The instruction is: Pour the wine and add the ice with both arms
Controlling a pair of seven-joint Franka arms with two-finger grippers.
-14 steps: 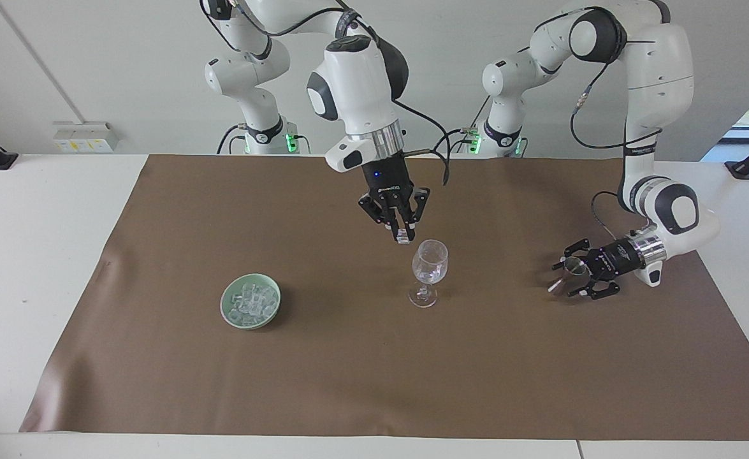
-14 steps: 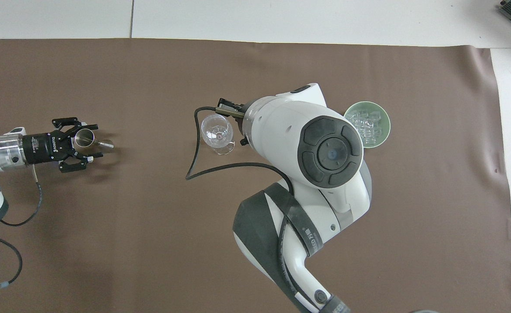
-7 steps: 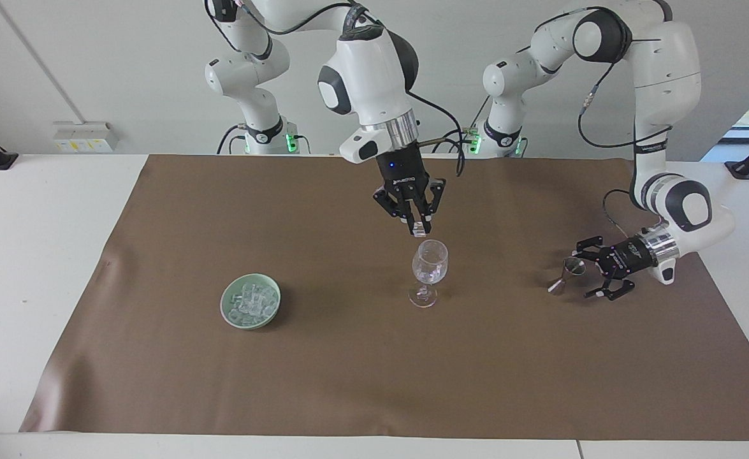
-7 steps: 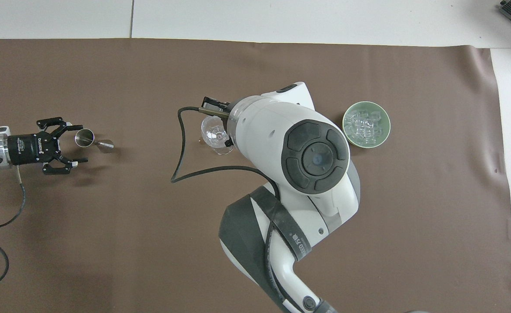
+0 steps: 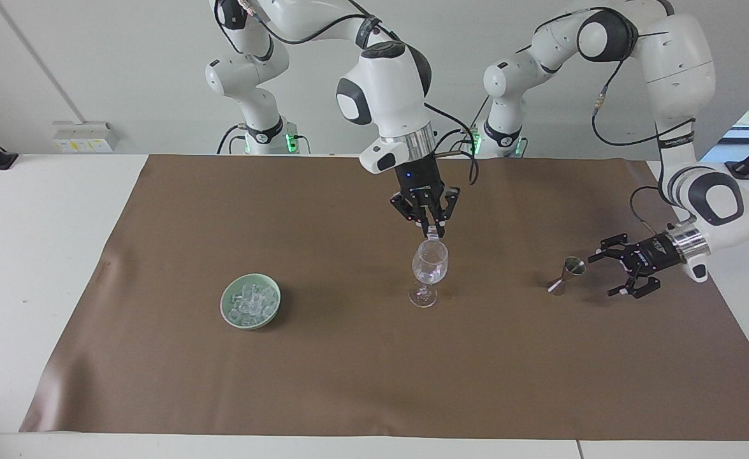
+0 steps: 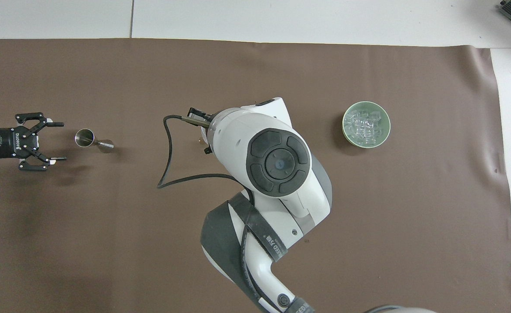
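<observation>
Since a second ago the right pincer (image 5: 433, 229), clenched on an ice cube (image 5: 433, 234), has swung over the wine glass (image 5: 429, 271); the left pincer (image 5: 623, 268), released, has backed off the jigger (image 5: 565, 275). The ice step is in hand: next, release squarely over the rim. The ice (image 5: 251, 303) heap sits in the green bowl (image 5: 231, 315), at the glass's nine o'clock in the facing view.

Left tool (image 5: 626, 271) withdrew from jigger (image 5: 567, 273)

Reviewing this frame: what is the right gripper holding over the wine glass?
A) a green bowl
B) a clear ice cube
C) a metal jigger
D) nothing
B: in the facing view the right gripper is shut on a clear ice cube directly above the wine glass.
</observation>
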